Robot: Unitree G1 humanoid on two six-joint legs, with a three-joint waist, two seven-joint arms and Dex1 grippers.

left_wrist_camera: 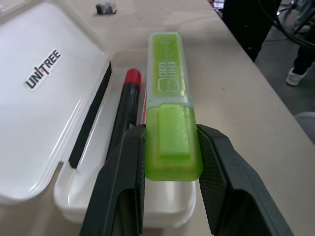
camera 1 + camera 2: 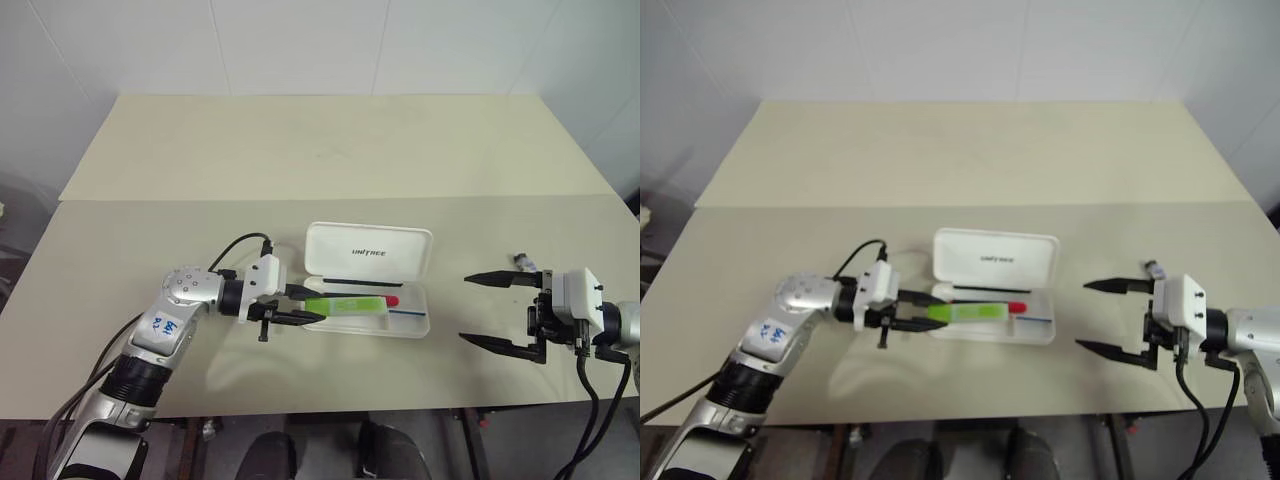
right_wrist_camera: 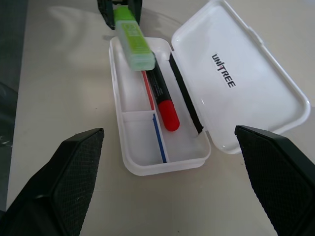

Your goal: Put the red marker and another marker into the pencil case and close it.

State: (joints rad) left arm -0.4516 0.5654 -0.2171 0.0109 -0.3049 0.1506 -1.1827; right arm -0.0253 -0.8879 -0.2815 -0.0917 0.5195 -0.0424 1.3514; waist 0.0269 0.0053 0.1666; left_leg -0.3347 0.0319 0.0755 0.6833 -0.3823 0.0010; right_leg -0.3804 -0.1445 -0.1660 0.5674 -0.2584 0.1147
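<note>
At centre frame in the left eye view, the pencil case [image 2: 400,325] lies open on the table [image 2: 300,150], its lid [image 2: 368,250] flat behind the tray. Much of the red marker [image 3: 161,101] is hidden under the green highlighter [image 1: 171,132]; it lies inside the tray. Left gripper [image 2: 312,305] pinches the highlighter's end, holding it over the tray's left end. Right gripper [image 2: 478,308], at the right edge, stands wide open and empty.
</note>
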